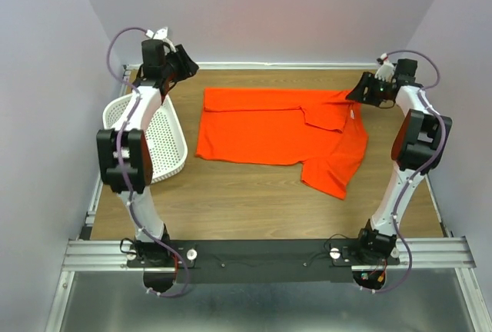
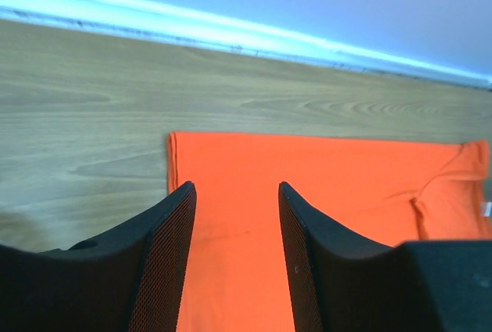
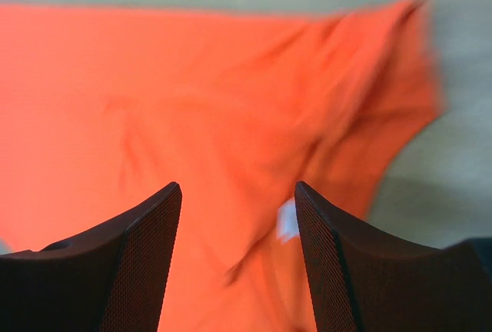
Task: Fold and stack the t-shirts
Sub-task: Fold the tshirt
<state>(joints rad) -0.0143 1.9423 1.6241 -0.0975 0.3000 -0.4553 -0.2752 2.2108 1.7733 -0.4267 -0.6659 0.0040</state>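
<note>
One orange-red t-shirt (image 1: pixel 269 128) lies on the wooden table, its upper edge doubled over and one sleeve (image 1: pixel 330 174) pointing toward the near side. My left gripper (image 1: pixel 184 63) hovers just beyond the shirt's far left corner. In the left wrist view that gripper (image 2: pixel 237 190) is open, with flat cloth (image 2: pixel 323 178) below the gap. My right gripper (image 1: pixel 360 90) hangs at the shirt's far right corner by the collar. In the blurred right wrist view it (image 3: pixel 238 190) is open above rumpled cloth (image 3: pixel 192 94), and the white neck label (image 3: pixel 286 220) shows between the fingers. Neither gripper holds anything.
A white perforated basket (image 1: pixel 165 136) sits at the left edge of the table, beside the left arm. Bare wood (image 1: pixel 246 201) stretches between the shirt and the arm bases. Walls close in behind and on both sides.
</note>
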